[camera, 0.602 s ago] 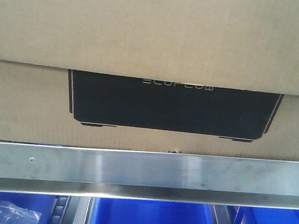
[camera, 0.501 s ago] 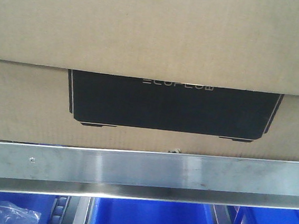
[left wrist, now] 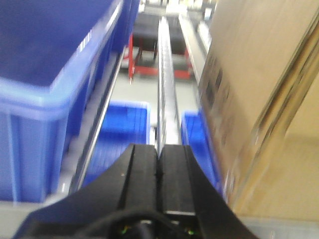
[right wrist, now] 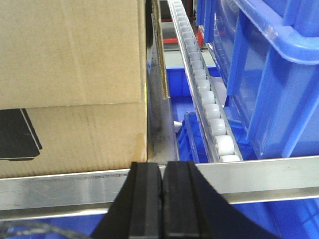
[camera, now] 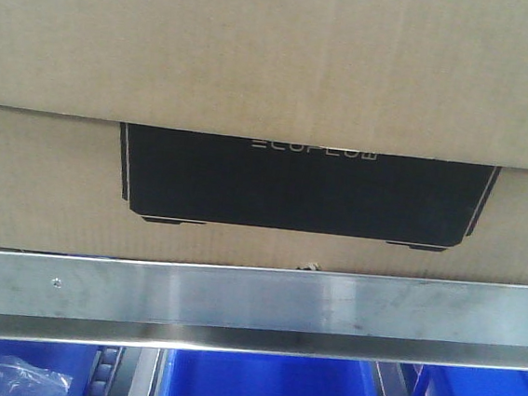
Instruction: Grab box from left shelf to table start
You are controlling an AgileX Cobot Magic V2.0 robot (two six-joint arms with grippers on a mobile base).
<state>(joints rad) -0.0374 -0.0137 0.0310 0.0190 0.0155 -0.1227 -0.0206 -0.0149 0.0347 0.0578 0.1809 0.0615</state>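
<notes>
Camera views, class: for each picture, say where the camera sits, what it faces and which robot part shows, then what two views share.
Front view: before the shelf rail, facing the box head-on; no robot part shows.
Left wrist view: behind the shut left gripper, looking along the box's side, blue bin opposite.
Right wrist view: behind the shut right gripper, facing the box's corner and roller track.
Shared: front and right wrist views both show box and shelf rail.

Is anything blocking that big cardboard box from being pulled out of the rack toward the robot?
Yes: the steel front rail runs along the foot of the box, between it and the right gripper, so the box probably has to clear it.
</notes>
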